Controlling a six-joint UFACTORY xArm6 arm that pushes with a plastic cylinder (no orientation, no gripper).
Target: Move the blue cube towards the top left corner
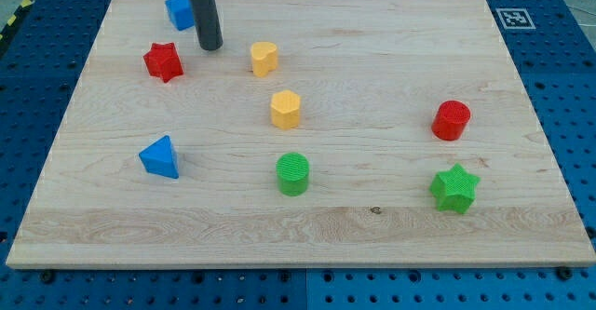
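Observation:
The blue cube (179, 11) lies near the top left of the wooden board (372, 226), partly hidden on its right side by the dark rod. My tip (210, 47) rests on the board just to the right of and below the cube, close to it; I cannot tell whether the rod touches the cube. A red star (163, 61) lies to the left of the tip and below the cube.
A yellow heart-like block (264, 59) lies right of the tip. A yellow hexagonal block (286, 109), a green cylinder (293, 174), a blue triangular block (160, 157), a red cylinder (452, 120) and a green star (454, 188) lie lower on the board.

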